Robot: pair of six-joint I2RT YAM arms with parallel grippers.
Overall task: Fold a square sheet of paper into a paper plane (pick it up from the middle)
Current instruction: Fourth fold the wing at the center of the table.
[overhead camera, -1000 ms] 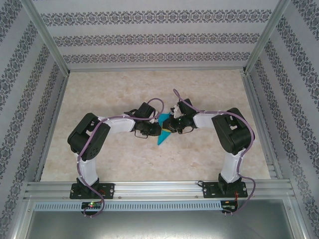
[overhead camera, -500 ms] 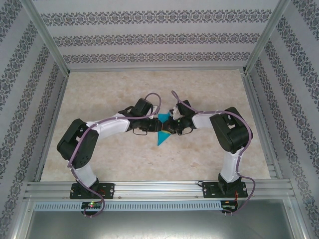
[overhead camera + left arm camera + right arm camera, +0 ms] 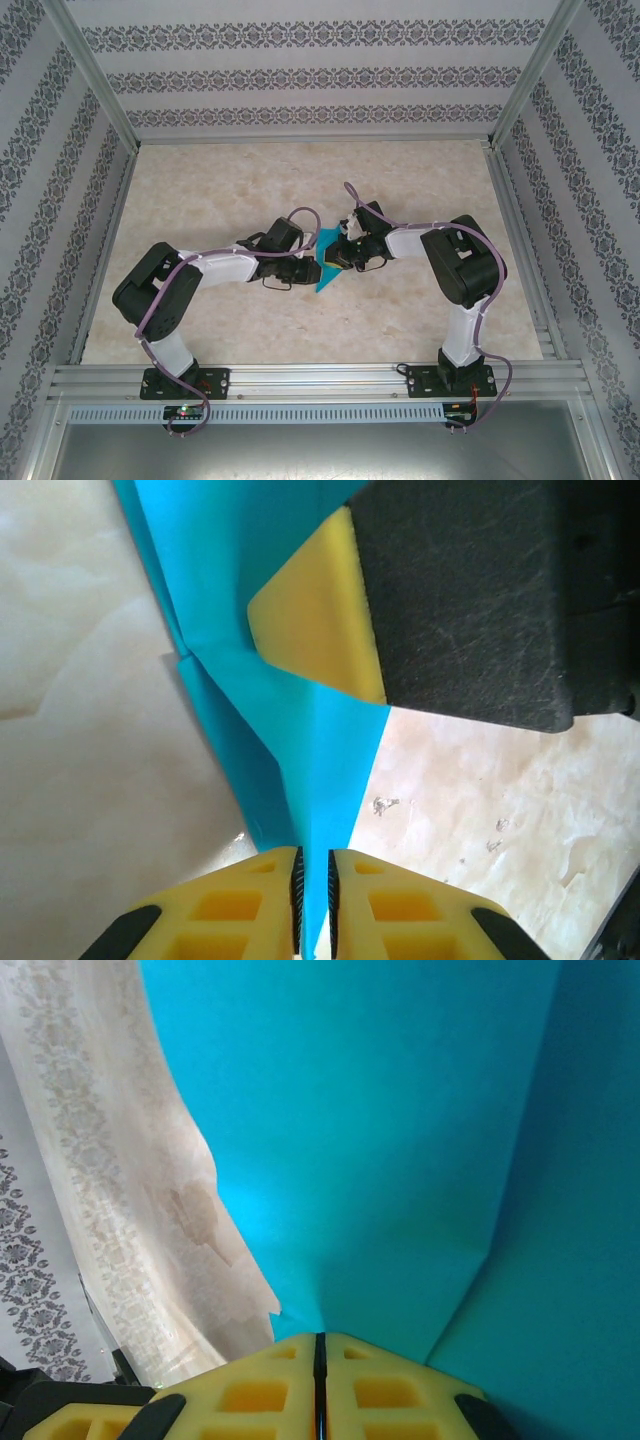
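The teal-blue paper point(image 3: 324, 274) is folded into a narrow pointed shape, resting on the table between the two grippers at mid-table. My left gripper point(image 3: 311, 268) comes at it from the left. In the left wrist view the paper point(image 3: 250, 600) narrows down into my left gripper point(image 3: 313, 880), whose pads are partly open around a thin fold. A yellow finger point(image 3: 320, 610) of the right gripper presses on the paper higher up. My right gripper point(image 3: 341, 256) holds it from the right; in its wrist view the jaws point(image 3: 320, 1345) are shut on the paper point(image 3: 380, 1140).
The marbled beige table point(image 3: 200, 190) is bare around the arms. Patterned walls and aluminium frame posts point(image 3: 108, 110) enclose it on three sides. A metal rail point(image 3: 320, 380) with the arm bases runs along the near edge.
The left arm stretched out, its elbow swinging left, and its gripper shifted down along the paper toward the lower tip. The right arm and the paper barely moved.
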